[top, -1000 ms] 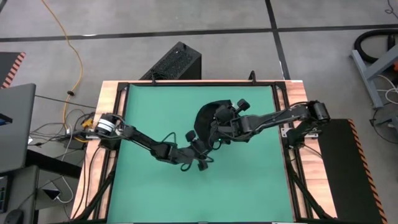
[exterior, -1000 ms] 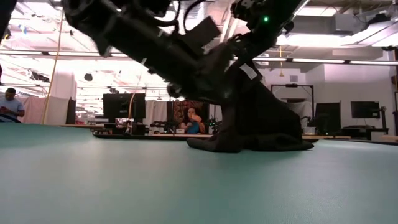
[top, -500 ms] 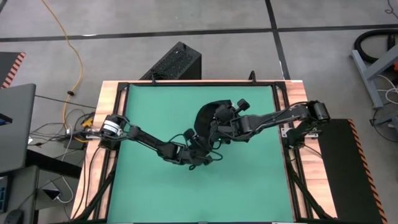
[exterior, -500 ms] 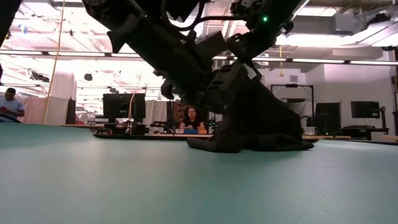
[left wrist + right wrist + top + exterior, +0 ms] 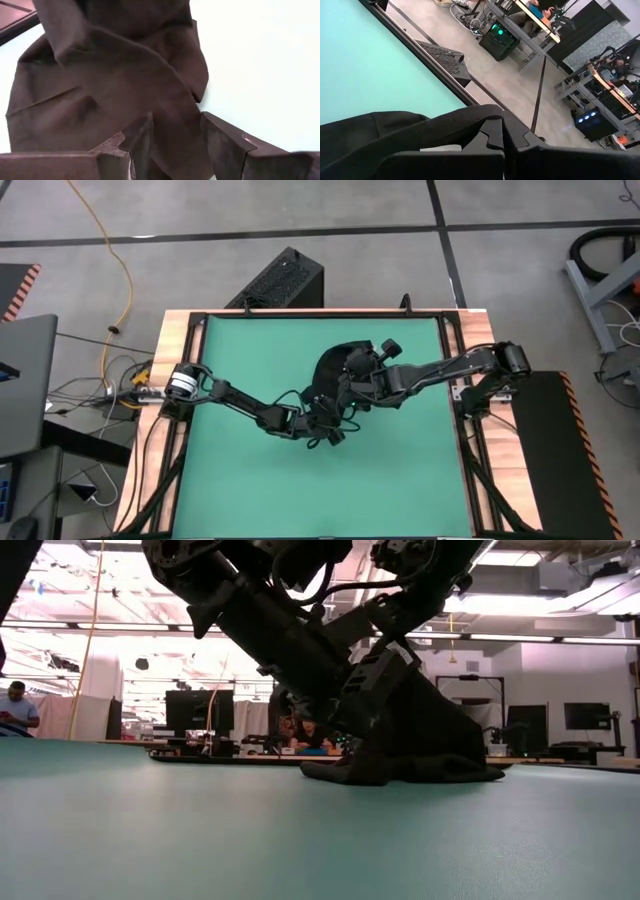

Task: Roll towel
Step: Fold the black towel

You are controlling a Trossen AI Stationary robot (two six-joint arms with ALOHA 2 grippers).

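Broad green mat [image 5: 250,510] spread over the wooden tabletop [image 5: 172,330], filling nearly all of it. Two dark arms reaching in from opposite sides and meeting near the mat's middle, a little toward the far edge.

Black towel [image 5: 335,365] bunched in a heap there, one part drawn up off the mat and the rest slumped on the green surface; in the low view, a dark mound [image 5: 420,765] with folds spilling flat at its base. Seen close from the left wrist, wide creased folds of dark cloth [image 5: 100,85] lying over pale mat.

Right gripper [image 5: 352,385] over the heap's far side, fingers [image 5: 485,137] pressed together on a fold of the towel [image 5: 395,127], a small white tag [image 5: 440,148] showing just beside them. Beyond, in that wrist view, bare floor, a black perforated box and desks with screens.

Left gripper [image 5: 322,417] just at the near edge of the heap, fingers [image 5: 225,140] apart, a strip of cloth lying between them, not pinched.

Far off in the low view, a person [image 5: 15,708] at the room's left edge, behind the tabletop.
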